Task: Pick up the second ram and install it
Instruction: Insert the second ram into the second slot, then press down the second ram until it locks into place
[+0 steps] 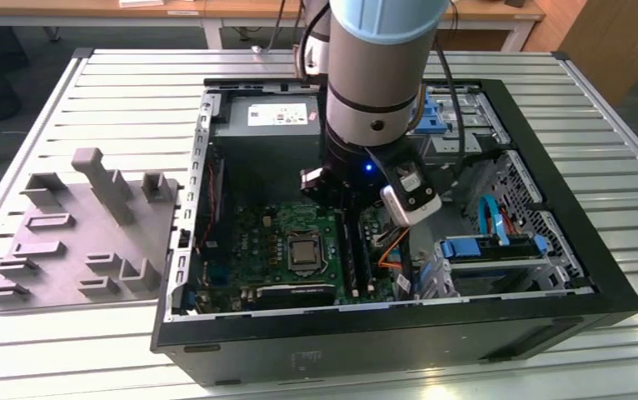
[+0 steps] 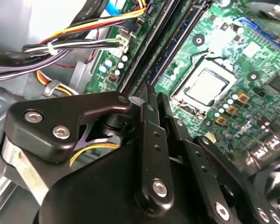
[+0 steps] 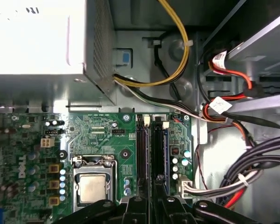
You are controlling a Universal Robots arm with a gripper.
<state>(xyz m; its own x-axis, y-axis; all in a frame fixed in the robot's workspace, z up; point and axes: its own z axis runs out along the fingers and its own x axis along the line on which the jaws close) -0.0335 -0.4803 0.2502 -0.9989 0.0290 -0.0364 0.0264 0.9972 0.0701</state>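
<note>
My gripper is low inside the open computer case, over the long black memory slots to the right of the processor socket in the exterior view. In both wrist views its fingers stand close together. A thin blue-green strip, the second ram, runs away from the fingertips along a slot, standing on edge. The jaws are slightly open. The part of the stick nearest the gripper is hidden by the black linkage.
The grey holder block lies outside the case on the exterior view's left. The power supply and cable bundles crowd the slots. Drive cages with blue clips stand on the exterior view's right.
</note>
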